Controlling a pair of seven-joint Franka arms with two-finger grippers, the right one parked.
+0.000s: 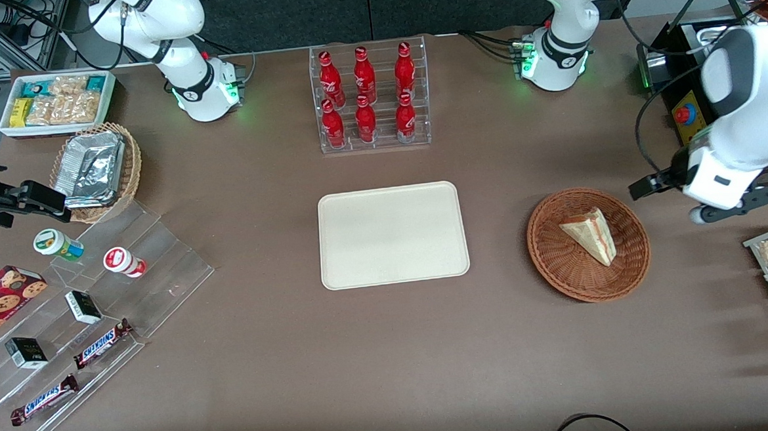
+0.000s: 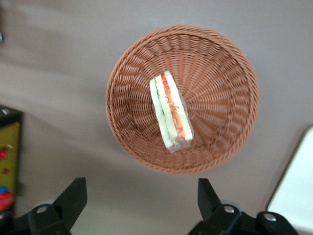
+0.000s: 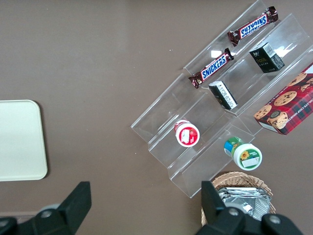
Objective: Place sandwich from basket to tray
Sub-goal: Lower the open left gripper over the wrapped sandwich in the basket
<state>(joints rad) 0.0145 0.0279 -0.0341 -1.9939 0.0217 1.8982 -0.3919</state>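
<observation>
We haven't grabbed anything: sandwich sits in the basket below our fingers (spread wide apart), tray bare, everything left

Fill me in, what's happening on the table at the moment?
The left arm is set to move the sandwich from the basket to the tray. Nothing is grasped yet. The sandwich lies in the basket, the tray is bare, and the gripper is open, hovering near the basket toward the working arm's end of the table, with nothing between its fingers.
</observation>
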